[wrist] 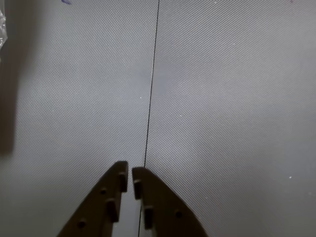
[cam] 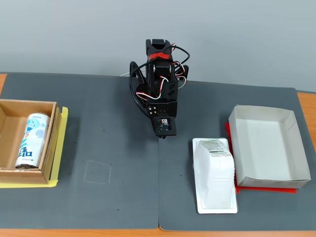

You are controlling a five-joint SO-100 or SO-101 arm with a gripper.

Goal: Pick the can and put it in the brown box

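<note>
Can (cam: 29,140): lying on its side inside the brown box, silver top toward the near wall, white and light-blue print facing up.
Brown box (cam: 51,143): at the far left of the mat in the fixed view, well apart from the arm; low cardboard walls all round the can.
Yellow sheet (cam: 60,159): flat under the brown box, showing along the box's right side and near edge.
Arm (cam: 159,84): black, folded up at the back middle of the mat — well to the right of the brown box, touching nothing.
Gripper (wrist: 130,174): empty; in the wrist view the two brown fingers (wrist: 114,192) lie almost together with only a thin slit at the tips, pointing down at bare mat (a dark seam runs just past the tips).
Mat (cam: 108,148): dark grey, two pieces meeting at a seam below the arm.
White tray package (cam: 215,174): on the mat far right of the brown box, beyond the arm.
White paper box (cam: 291,153): open and empty, just right of the tray package — farthest of all from the brown box, with a red sheet (cam: 266,189) under it.
</note>
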